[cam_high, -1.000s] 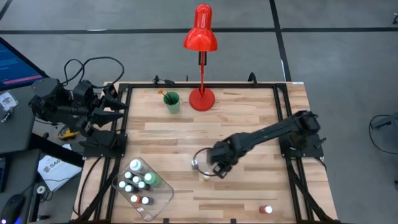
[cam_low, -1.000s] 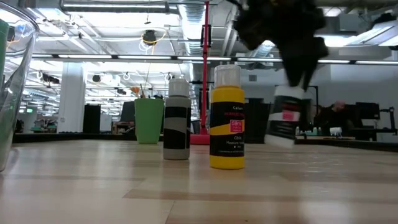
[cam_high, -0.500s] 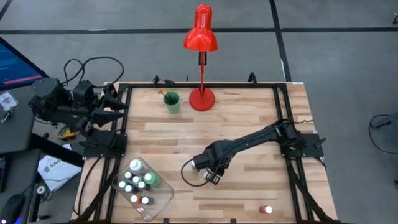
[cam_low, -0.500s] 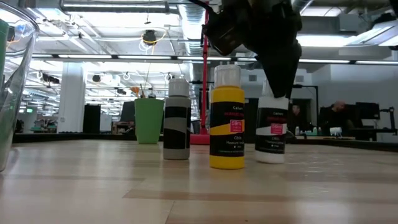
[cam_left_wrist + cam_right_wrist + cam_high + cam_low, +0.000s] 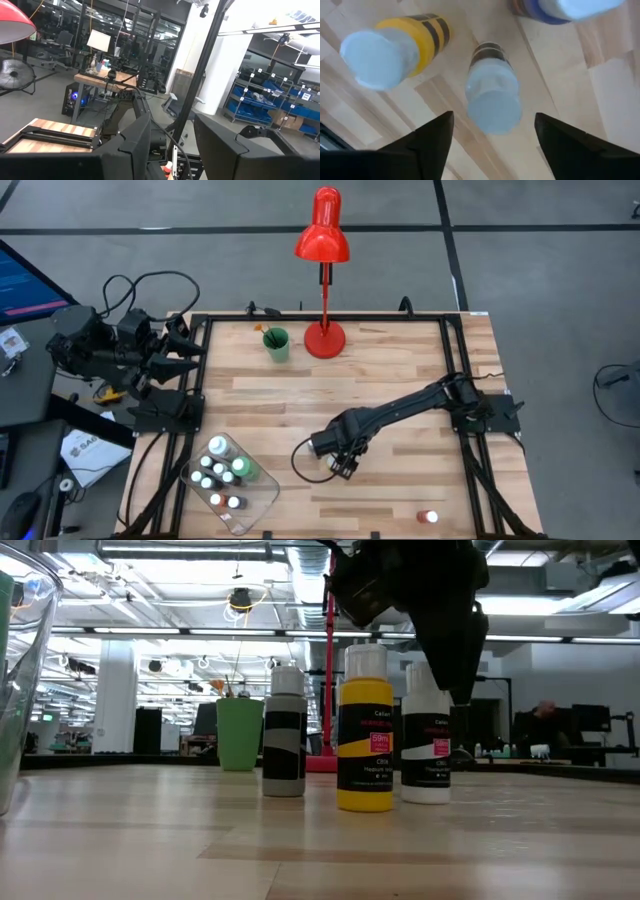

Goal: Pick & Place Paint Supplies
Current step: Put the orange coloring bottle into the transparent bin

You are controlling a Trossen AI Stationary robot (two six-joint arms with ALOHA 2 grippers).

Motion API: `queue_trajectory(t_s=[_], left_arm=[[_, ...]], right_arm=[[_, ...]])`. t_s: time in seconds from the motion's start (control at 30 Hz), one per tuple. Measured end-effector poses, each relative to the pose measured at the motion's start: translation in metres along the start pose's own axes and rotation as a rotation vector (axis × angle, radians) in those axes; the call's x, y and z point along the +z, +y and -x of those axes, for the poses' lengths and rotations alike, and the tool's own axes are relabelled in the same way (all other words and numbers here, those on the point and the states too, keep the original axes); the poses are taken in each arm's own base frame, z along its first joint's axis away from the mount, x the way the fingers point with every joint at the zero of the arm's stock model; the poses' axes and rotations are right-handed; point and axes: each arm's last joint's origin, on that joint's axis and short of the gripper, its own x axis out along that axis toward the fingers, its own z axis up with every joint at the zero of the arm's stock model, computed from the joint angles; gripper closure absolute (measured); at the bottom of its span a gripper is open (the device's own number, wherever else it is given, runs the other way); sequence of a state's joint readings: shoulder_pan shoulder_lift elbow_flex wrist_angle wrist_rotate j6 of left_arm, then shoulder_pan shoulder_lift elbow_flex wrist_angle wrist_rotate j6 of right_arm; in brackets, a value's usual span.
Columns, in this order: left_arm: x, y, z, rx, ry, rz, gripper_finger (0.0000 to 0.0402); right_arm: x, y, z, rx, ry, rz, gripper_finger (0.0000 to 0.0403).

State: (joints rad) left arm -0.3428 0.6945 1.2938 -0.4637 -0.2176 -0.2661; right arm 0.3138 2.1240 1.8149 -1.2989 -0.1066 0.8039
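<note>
Right gripper [image 5: 490, 132] hovering, fingers [image 5: 432, 137] spread, over the white-capped bottle [image 5: 492, 95] standing on the counter [image 5: 400, 370] beside the yellow bottle [image 5: 365, 730]; skewed descent risks toppling both.

Both arms are matte black, built of chunky jointed segments. The left arm [image 5: 115, 345], at the frame's left edge, carries looping black cables over its back. The right arm [image 5: 420, 402], at centre right, is a slim tapering link. Its fingers [image 5: 432, 137] are plain dark wedges with blunt tips
</note>
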Motion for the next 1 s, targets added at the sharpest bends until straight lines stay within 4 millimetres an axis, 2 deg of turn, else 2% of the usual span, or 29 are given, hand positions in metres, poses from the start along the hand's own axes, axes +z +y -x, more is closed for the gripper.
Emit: queue_trajectory(t_s=[0.07,0.17,0.27,0.4,0.57,0.73,0.9,1.0], left_arm=[[0.000,0.000,0.000,0.000,0.000,0.000,0.0261],[0.000,0.000,0.000,0.000,0.000,0.000,0.0261],[0.000,0.000,0.000,-0.001,0.000,0.000,0.0261],[0.000,0.000,0.000,-0.004,0.001,0.000,0.0261],[0.000,0.000,0.000,-0.004,0.002,-0.004,0.0261],[0.000,0.000,0.000,-0.003,0.002,-0.007,0.0261],[0.000,0.000,0.000,-0.002,0.005,-0.014,0.0261],[0.000,0.000,0.000,-0.002,0.005,-0.039,0.0261]], right_arm=[[-0.003,-0.001,0.011,0.016,-0.015,0.003,0.0125],[-0.017,-0.002,0.039,0.064,-0.064,-0.024,0.0123],[-0.038,-0.003,0.061,0.084,-0.076,-0.072,0.0123],[-0.078,0.003,0.073,0.034,-0.028,-0.157,0.0122],[-0.126,0.026,0.071,0.026,0.036,-0.245,0.0122],[-0.169,0.050,0.052,-0.010,0.128,-0.317,0.0122],[-0.199,0.065,0.033,0.016,0.146,-0.387,0.0122],[-0.213,0.067,0.024,-0.009,0.146,-0.410,0.0122]])
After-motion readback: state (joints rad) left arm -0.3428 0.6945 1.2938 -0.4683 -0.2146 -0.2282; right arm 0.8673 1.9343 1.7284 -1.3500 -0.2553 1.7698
